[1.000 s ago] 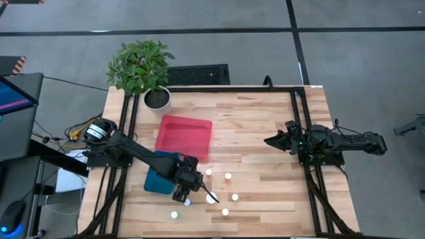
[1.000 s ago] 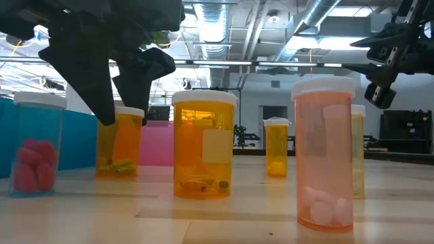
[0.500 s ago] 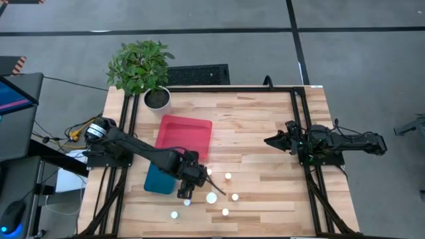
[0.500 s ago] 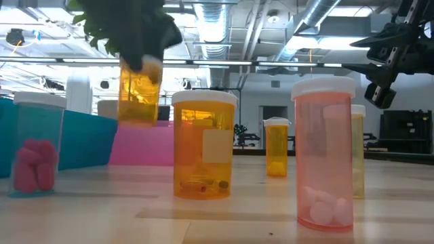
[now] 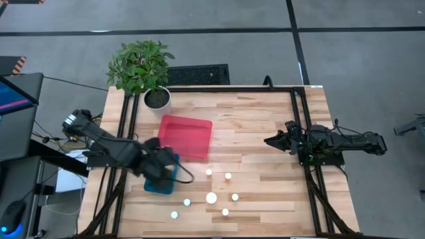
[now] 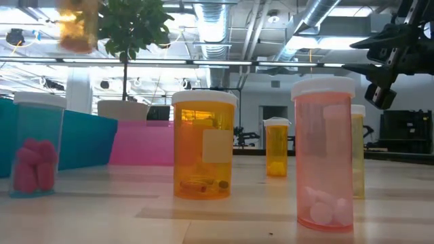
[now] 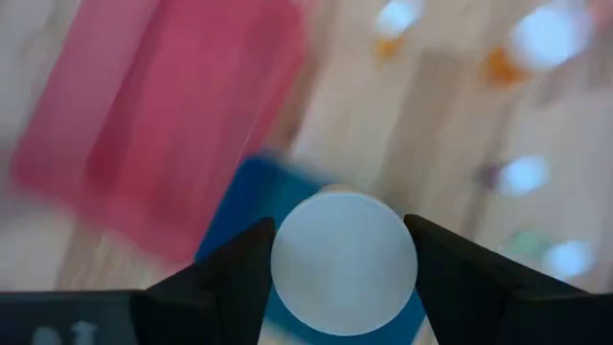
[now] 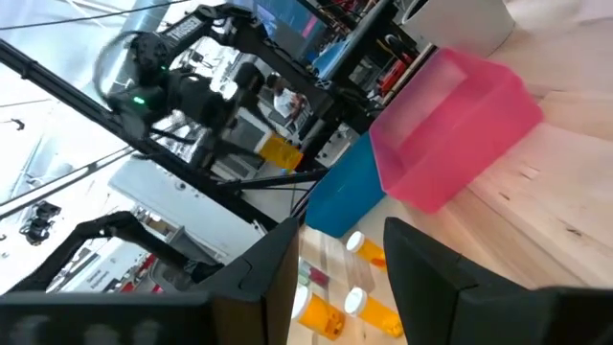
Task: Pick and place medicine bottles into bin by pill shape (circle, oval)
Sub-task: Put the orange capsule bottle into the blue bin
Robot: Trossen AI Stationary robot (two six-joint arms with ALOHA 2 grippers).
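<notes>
Left gripper [image 7: 340,264] has its fingers clamped on an orange bottle [image 7: 343,264], carried high above the blue bin [image 5: 159,179] at the counter's [image 5: 265,126] near left. It's a light, rigid, slick plastic cylinder, best pinched just under the white cap. The left wrist view shows only that cap; the low view shows the amber body [image 6: 76,26] aloft, pills unreadable. Right gripper [image 5: 271,141] waits far right; its fingers are parted.
</notes>
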